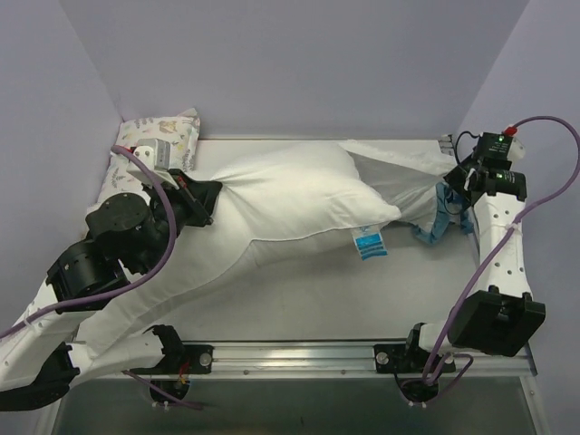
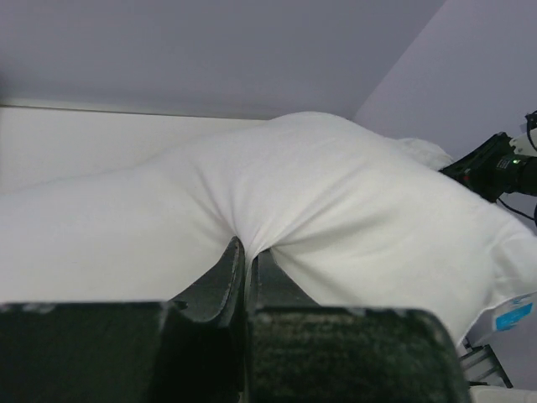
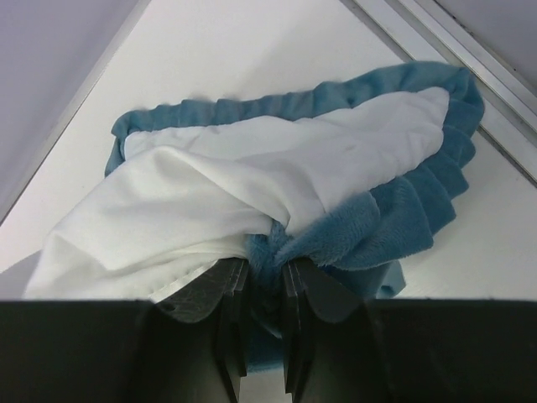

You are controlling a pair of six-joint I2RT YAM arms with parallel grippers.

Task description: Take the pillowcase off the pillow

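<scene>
The plump white pillow (image 1: 290, 199) is held up over the middle of the table. My left gripper (image 1: 213, 204) is shut on a pinch of its white fabric at the left end; the left wrist view shows the jaws closed on a fold of the pillow (image 2: 336, 201). The pillowcase (image 1: 408, 168) is bunched at the right, white face out, with its teal frill (image 1: 435, 222) hanging below. My right gripper (image 1: 451, 181) is shut on the frill (image 3: 369, 227). I cannot tell whether the case still covers the pillow's right corner.
A small pastel animal-print pillow (image 1: 168, 134) sits in the back left corner behind my left arm. A blue-and-white label (image 1: 369, 242) hangs from the pillow's right corner. A metal rail (image 1: 299, 353) runs along the front edge. Walls close the back and sides.
</scene>
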